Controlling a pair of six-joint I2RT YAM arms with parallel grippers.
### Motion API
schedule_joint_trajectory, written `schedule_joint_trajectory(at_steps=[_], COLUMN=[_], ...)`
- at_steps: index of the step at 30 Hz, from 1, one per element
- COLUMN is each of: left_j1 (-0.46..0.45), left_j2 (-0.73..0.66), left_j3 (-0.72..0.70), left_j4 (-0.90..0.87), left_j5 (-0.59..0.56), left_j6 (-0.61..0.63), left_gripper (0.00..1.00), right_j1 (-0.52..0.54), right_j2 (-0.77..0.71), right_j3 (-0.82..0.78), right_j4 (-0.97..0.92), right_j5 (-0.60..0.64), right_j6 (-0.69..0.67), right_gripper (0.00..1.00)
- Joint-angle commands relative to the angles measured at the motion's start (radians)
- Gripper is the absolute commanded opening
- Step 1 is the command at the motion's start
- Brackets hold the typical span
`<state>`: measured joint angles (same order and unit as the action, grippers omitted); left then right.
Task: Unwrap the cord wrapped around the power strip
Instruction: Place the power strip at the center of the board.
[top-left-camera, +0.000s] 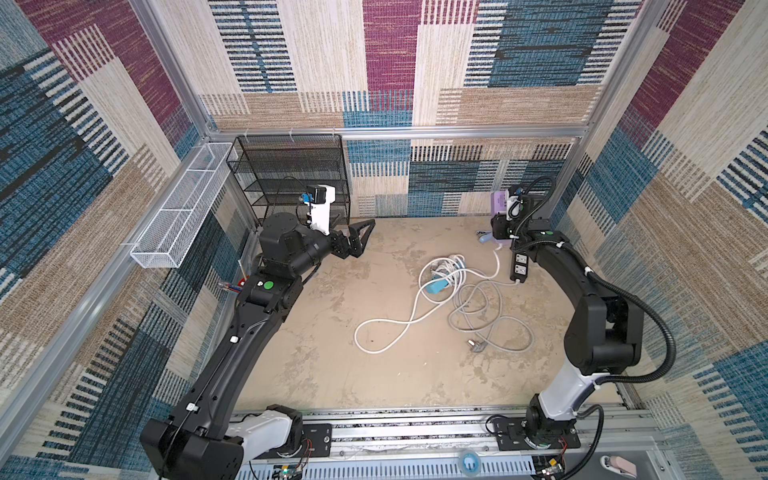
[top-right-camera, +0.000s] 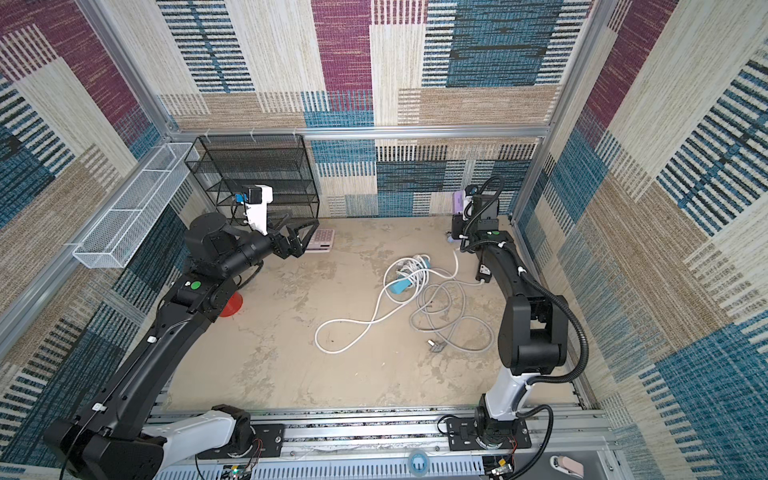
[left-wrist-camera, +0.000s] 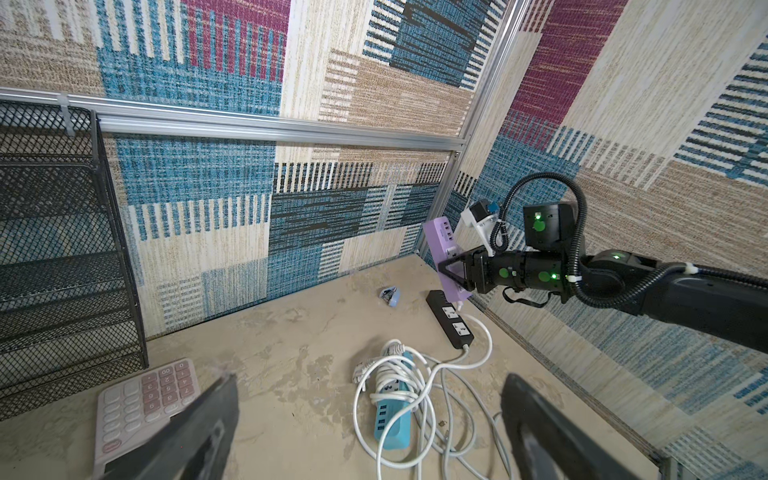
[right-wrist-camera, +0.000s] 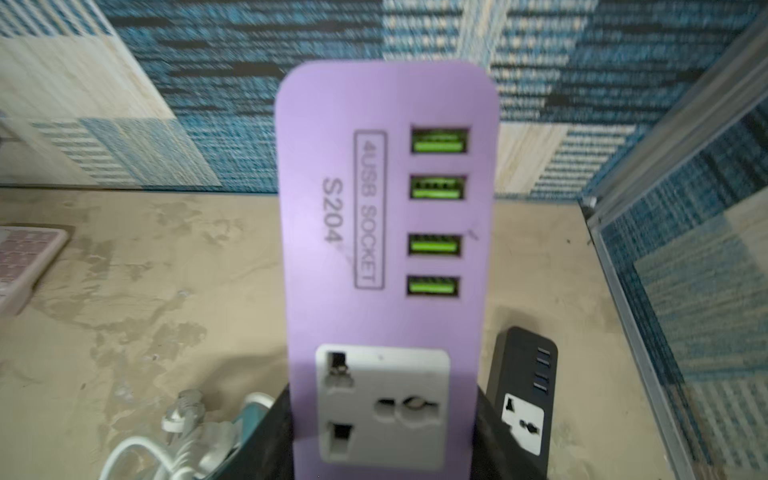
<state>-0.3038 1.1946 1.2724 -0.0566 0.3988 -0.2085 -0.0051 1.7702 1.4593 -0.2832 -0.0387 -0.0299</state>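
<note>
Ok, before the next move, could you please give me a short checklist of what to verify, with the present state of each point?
1. The right gripper is shut on the purple power strip, which is held in the air: ok.
2. The left gripper is open and empty: ok.
3. The purple power strip is free of cord turns: none on its front, but its back is hidden: cannot tell.
4. The blue power strip is unwrapped: not ok, the white cord is coiled around it.
5. The black power strip lies flat, apart from the blue one: ok.
</note>
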Motion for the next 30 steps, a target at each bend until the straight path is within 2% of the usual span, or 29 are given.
schedule_joint_trajectory(at_steps=[1,14,24,26,30], left_j1=[0.001,0.000,0.000,0.001,0.001], left_j2=[-0.008,-0.014,-0.010,-0.009,-0.004], left_j3=[-0.001,-0.003,-0.005,-0.005,-0.002], left_j4=[0.023,0.022,0.023,0.024,0.022], left_j5=[-0.003,-0.011,-0.010,-0.007,-0.005], left_j6=[0.029,0.038,0.038,0.037,0.035], left_gripper=[0.99,0.99,0.99,0.99,0.99], right_j1=[-0.012,-0.078,-0.087,-0.088,-0.088], right_j2=[0.037,0.249,0.337,0.343,0.321], right_j3=[-0.005,0.021,0.045,0.046,0.025], right_j4=[-0.025,-0.002,0.019,0.024,0.046], right_j5=[0.028,0.065,0.111,0.105,0.080], right_j6=[0.047,0.056,0.045,0.043,0.040], right_gripper=[0.07,0.05,0.09,0.16,0.58])
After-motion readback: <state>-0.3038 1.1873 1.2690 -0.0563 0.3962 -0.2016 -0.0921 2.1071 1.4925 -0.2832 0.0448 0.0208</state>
